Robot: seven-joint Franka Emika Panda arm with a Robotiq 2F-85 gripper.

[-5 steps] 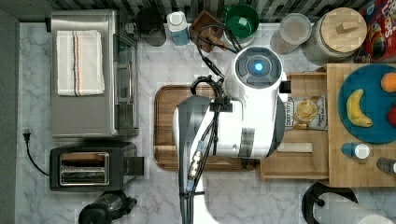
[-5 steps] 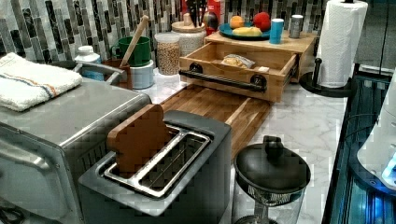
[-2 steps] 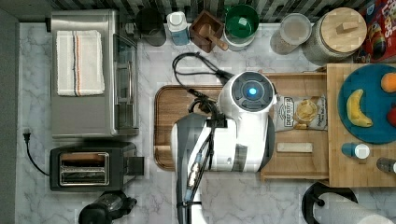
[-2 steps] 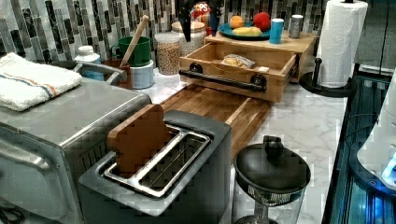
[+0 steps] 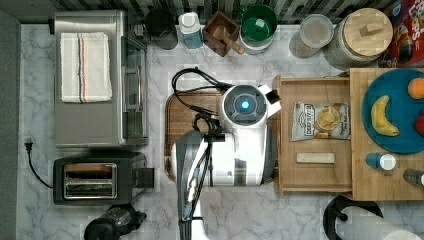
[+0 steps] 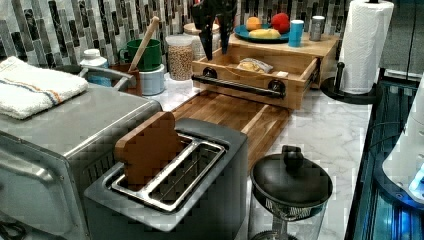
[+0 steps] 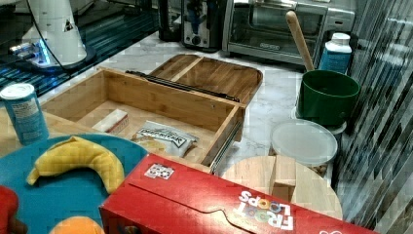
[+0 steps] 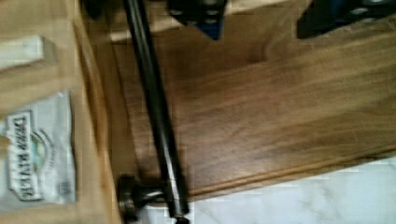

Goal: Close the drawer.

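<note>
The gripper (image 6: 215, 37) hangs with fingers apart above the wooden board in front of the open drawer (image 6: 260, 75) and its black handle bar (image 6: 239, 85). At the top view's three o'clock, the drawer (image 5: 315, 135) holds a chip bag (image 5: 321, 121).

hand (image 6: 215, 27) raised, fingers pointing down, spread

Arm (image 5: 235, 145) hides drawer (image 5: 314, 175) front – handle

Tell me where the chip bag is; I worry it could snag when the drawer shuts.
The chip bag lies flat inside the open drawer, toward the top view's right, beside a small white bar.
</note>
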